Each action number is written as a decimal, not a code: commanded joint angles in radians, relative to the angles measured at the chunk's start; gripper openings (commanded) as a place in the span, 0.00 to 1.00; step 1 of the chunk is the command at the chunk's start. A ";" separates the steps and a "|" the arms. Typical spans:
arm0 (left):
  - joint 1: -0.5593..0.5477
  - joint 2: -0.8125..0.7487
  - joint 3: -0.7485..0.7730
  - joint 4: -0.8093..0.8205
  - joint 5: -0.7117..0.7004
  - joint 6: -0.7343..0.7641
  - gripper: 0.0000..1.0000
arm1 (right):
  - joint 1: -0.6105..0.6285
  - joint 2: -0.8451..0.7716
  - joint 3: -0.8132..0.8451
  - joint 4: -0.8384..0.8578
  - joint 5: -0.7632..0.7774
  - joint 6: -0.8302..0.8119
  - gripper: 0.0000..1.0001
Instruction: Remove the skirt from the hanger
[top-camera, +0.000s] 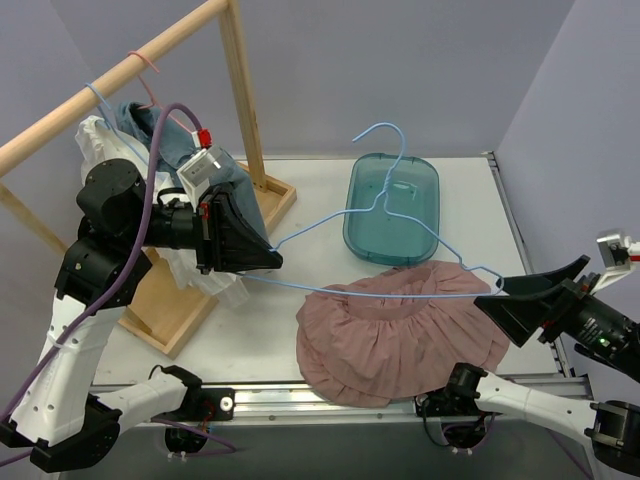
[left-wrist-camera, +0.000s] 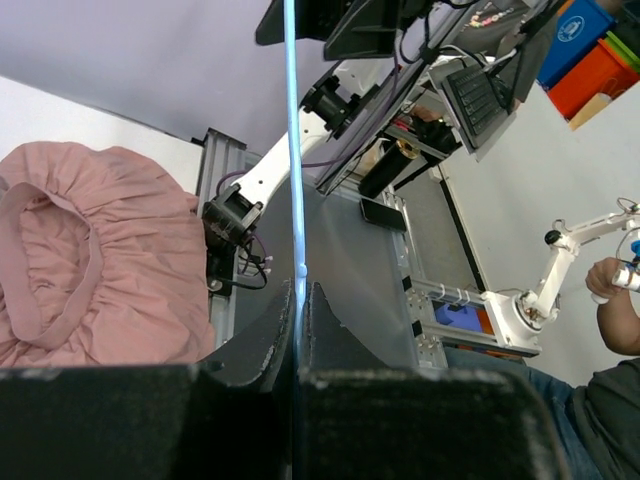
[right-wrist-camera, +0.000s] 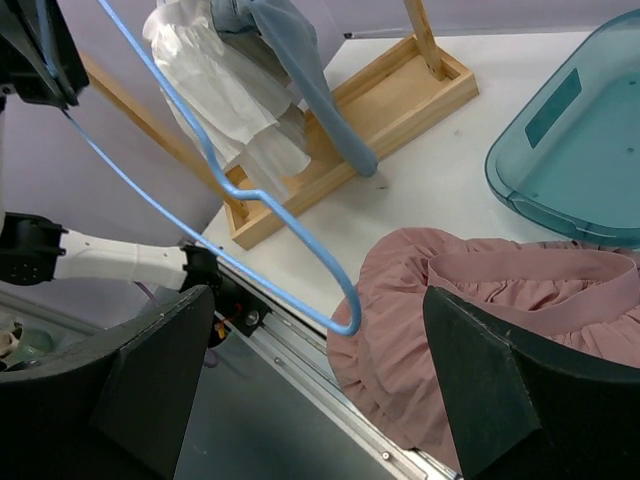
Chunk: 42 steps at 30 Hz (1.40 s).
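Where the blue wire hanger (top-camera: 330, 221) spans the middle of the table (top-camera: 250, 335), each end sits at a gripper. At its left corner, the left gripper (top-camera: 272, 258) is pinched tight. The wrist view shows the wire clamped between the two tips and running straight away from them. At its right corner, the right gripper (right-wrist-camera: 318, 300) has its fingers spread wide. The wire's bend curves in the gap between them and touches neither. The hook points to the far side, overlapping a teal plastic tub (top-camera: 392, 200) in the overhead view.

Near edge, right of centre: the pink skirt (top-camera: 400, 345), a crumpled heap lying on the table with its elastic waistband toward the far side. The hanger's lower bar crosses the skirt's far edge. The wire does not pass through the waistband but only runs above it. The right gripper is high above the table.

Far left: a wooden rack (top-camera: 110, 85) on a box base. A denim garment (top-camera: 150, 125) and a white garment (top-camera: 100, 140) hang from its rail, behind the left arm.
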 joint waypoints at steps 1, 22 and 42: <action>0.002 -0.011 -0.004 0.155 0.061 -0.084 0.02 | 0.007 0.044 -0.034 0.051 -0.037 -0.022 0.79; -0.016 -0.031 -0.127 0.462 0.143 -0.283 0.02 | 0.013 -0.035 -0.069 0.204 -0.291 -0.061 0.56; -0.019 -0.043 -0.176 0.537 0.166 -0.333 0.02 | 0.013 -0.021 -0.066 0.211 -0.380 -0.094 0.00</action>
